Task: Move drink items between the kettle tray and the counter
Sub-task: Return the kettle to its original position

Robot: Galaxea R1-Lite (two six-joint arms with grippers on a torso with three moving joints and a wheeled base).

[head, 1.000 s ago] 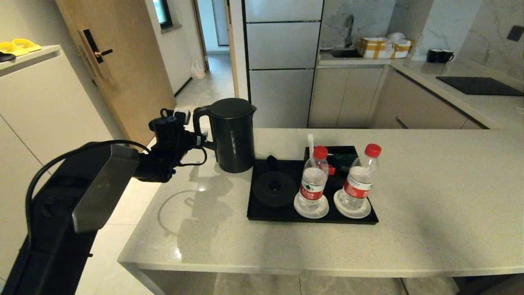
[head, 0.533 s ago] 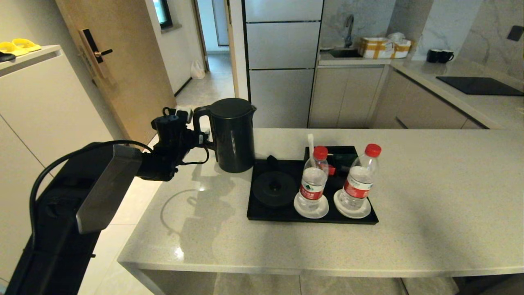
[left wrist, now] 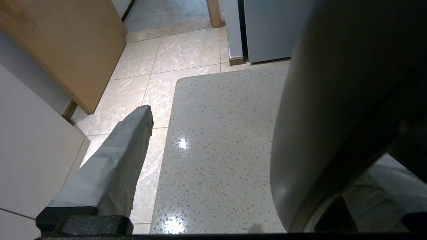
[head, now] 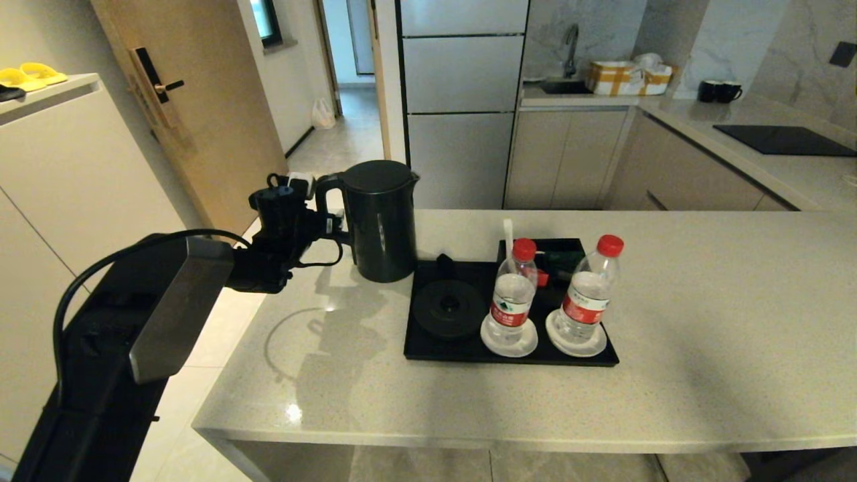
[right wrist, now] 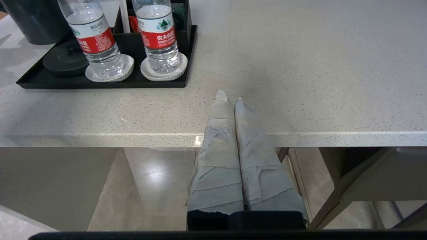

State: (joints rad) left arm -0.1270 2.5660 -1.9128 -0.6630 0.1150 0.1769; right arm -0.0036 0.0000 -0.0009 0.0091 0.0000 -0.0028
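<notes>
The left gripper [head: 329, 226] has crept slightly closer to the kettle [head: 379, 221] over the last second and now sits at the loop handle [head: 326, 201] on the kettle's 9 o'clock side. In the left wrist view the kettle's dark wall [left wrist: 337, 110] fills one side, with one taped finger [left wrist: 116, 163] well apart from it, so the fingers look spread wide around the handle and not yet closed. That suggests the grasp is about to be made, and the kettle has not moved.

The kettle stands upright on the table [head: 703, 348], just beside the 9 o'clock end of the kettle tray [head: 428, 351], toward its far corner. Its long axis is vertical, with the spout toward 3 o'clock and the handle toward 9 o'clock. The round kettle base [head: 448, 308] on the tray is bare.

Two water bottles [head: 512, 291] stand upright on white saucers [head: 576, 341] along the tray's near edge.

The right gripper [right wrist: 230, 100] waits at the table's near edge, at about 5 o'clock from the tray, its fingers pressed together and holding nothing.
</notes>
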